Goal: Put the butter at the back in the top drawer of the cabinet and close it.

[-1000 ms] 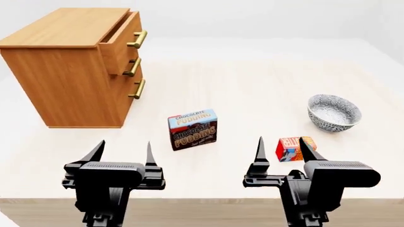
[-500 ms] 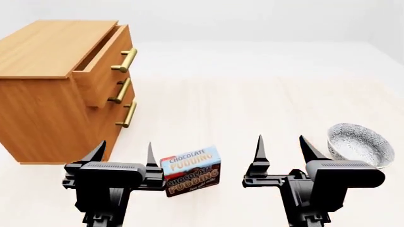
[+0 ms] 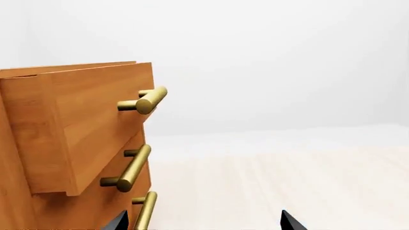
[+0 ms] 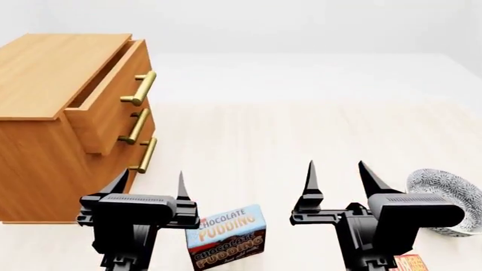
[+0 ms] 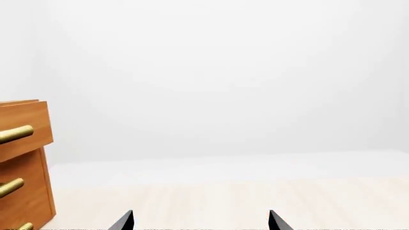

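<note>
A: What do we count on the table (image 4: 301, 124)?

B: We count one cabinet (image 4: 45, 107) with three drawers stacked one above another, each with one brass bar handle. Beyond that: one pudding box (image 4: 226, 237), one patterned bowl (image 4: 450, 195), and one butter carton (image 4: 410, 263), of which only a red-orange corner shows at the lower edge of the head view, just beside the right arm.

A: And the grippers?

B: Two. The left gripper (image 4: 150, 186) has its jaws spread, nothing between them; the right gripper (image 4: 339, 179) likewise stands with its jaws apart and empty. In each wrist view only the two dark fingertips (image 3: 290, 221) show.

A: Which containers do we see, and what do they hold?

B: The top drawer (image 4: 105, 99) is pulled out, its front standing forward of the two below; in the left wrist view it (image 3: 89, 129) juts past the middle handle (image 3: 128, 170). We cannot see into it from any view. We cannot tell what lies in the bowl, since its far part is cut by the frame edge.

A: Where does the butter sit relative to the cabinet?

B: Well apart, on the opposite side of the table, with the pudding box between them.
</note>
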Available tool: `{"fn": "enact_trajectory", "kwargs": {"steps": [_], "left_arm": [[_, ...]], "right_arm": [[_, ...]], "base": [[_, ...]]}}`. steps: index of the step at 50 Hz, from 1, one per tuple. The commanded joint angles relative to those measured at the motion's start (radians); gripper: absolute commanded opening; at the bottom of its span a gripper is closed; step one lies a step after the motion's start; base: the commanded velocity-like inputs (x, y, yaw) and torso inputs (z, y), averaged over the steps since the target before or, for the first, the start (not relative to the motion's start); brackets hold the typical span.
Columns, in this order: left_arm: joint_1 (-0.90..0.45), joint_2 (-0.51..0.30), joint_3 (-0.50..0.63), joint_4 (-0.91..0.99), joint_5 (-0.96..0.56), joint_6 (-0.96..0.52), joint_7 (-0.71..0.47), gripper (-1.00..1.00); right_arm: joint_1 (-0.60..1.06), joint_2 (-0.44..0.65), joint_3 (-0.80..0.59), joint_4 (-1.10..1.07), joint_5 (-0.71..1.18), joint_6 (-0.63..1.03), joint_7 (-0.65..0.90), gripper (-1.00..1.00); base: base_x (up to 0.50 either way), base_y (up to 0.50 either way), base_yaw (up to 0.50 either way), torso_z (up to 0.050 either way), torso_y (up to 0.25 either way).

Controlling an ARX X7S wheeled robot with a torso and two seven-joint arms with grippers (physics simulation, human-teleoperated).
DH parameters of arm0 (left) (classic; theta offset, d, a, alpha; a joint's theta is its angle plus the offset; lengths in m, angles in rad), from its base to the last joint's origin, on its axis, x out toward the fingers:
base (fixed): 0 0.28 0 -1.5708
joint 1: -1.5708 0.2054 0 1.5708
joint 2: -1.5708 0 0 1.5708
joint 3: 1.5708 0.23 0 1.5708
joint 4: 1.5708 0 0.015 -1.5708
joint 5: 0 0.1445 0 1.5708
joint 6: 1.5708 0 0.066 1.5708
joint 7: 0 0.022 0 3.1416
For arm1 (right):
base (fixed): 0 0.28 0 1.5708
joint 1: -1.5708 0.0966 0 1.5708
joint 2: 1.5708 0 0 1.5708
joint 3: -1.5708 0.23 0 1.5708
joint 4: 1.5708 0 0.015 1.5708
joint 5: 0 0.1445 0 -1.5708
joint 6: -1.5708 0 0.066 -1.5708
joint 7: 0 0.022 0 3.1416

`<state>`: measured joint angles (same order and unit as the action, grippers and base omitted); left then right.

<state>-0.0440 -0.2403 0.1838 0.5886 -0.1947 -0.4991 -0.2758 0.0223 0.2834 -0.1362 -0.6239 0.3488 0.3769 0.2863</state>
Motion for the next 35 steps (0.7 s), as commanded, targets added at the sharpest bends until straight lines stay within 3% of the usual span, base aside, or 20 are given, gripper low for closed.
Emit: {"fn": "enact_trajectory", "kwargs": {"steps": [1, 10, 14, 20, 25, 35], "left_arm": [[0.000, -0.004, 0.006, -0.010, -0.005, 0.004, -0.005, 1.00], [-0.019, -0.013, 0.004, -0.001, -0.011, -0.024, -0.012, 1.00], [-0.085, -0.024, -0.005, 0.036, -0.032, -0.127, -0.015, 1.00], [-0.340, -0.023, -0.054, 0.107, -0.159, -0.463, 0.000, 1.00], [-0.625, 0.014, -0.112, 0.024, -0.256, -0.730, 0.013, 1.00], [-1.031, 0.031, -0.055, -0.233, -0.264, -0.886, 0.033, 1.00]], "right_arm": [[0.000, 0.003, -0.005, 0.011, 0.007, -0.007, -0.001, 1.00], [-0.006, 0.004, -0.010, 0.014, -0.002, -0.032, 0.002, 1.00], [-0.005, 0.005, -0.011, 0.017, -0.002, -0.033, 0.004, 1.00], [-0.006, 0.007, -0.012, 0.015, 0.001, -0.034, 0.006, 1.00], [-0.007, 0.010, -0.012, 0.008, 0.006, -0.031, 0.008, 1.00], [-0.011, 0.018, -0.005, -0.003, 0.019, -0.029, 0.012, 1.00]], "base": [[0.33, 0.00, 0.00, 0.000, 0.000], [0.05, 0.00, 0.00, 0.000, 0.000], [0.00, 0.00, 0.00, 0.000, 0.000], [0.00, 0.00, 0.00, 0.000, 0.000], [0.00, 0.00, 0.00, 0.000, 0.000], [0.00, 0.00, 0.00, 0.000, 0.000]]}}
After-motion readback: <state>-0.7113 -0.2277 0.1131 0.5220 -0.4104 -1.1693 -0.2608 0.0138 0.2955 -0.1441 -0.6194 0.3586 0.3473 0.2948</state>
